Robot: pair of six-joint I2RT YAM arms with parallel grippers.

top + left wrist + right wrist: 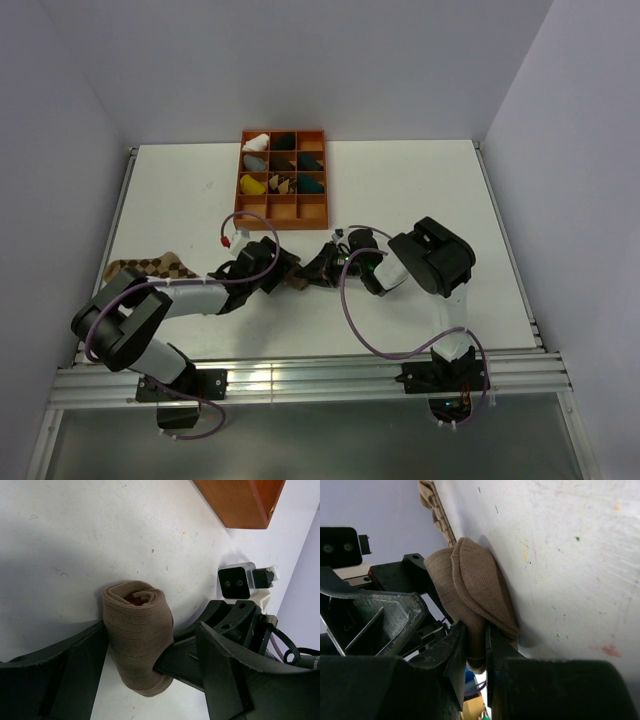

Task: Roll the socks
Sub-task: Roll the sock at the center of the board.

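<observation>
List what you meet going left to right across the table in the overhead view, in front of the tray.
argyle sock → rolled tan sock → right gripper, pinching the roll's end.

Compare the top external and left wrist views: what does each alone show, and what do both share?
Top only: the argyle sock lying flat at left, and sock bundles in the orange tray. Left wrist only: the spiral end of the tan sock roll, red showing inside. Both: the tray, the white table, and the right gripper at the roll.
</observation>
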